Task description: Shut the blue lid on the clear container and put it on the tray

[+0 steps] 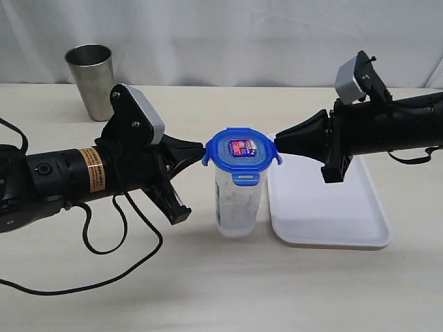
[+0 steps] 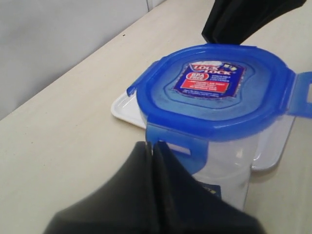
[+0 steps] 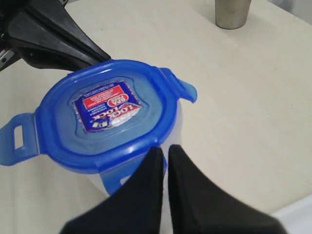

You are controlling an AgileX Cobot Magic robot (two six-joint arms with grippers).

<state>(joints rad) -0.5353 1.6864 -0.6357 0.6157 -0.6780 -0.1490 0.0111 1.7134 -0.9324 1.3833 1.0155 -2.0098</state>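
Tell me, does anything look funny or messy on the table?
Nothing is spilled or broken. The blue lid sits level on the clear container, but at least two flaps stick out sideways instead of being snapped down, so it looks only partly locked.

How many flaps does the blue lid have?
4 on the lid. One flap sits by the left claw, one by the right claw, and two stick out sideways.

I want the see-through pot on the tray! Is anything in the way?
Nothing visible on the table: the clear container stands right beside the bare tray. Only the right gripper, shut at the blue lid, reaches over the tray's edge.
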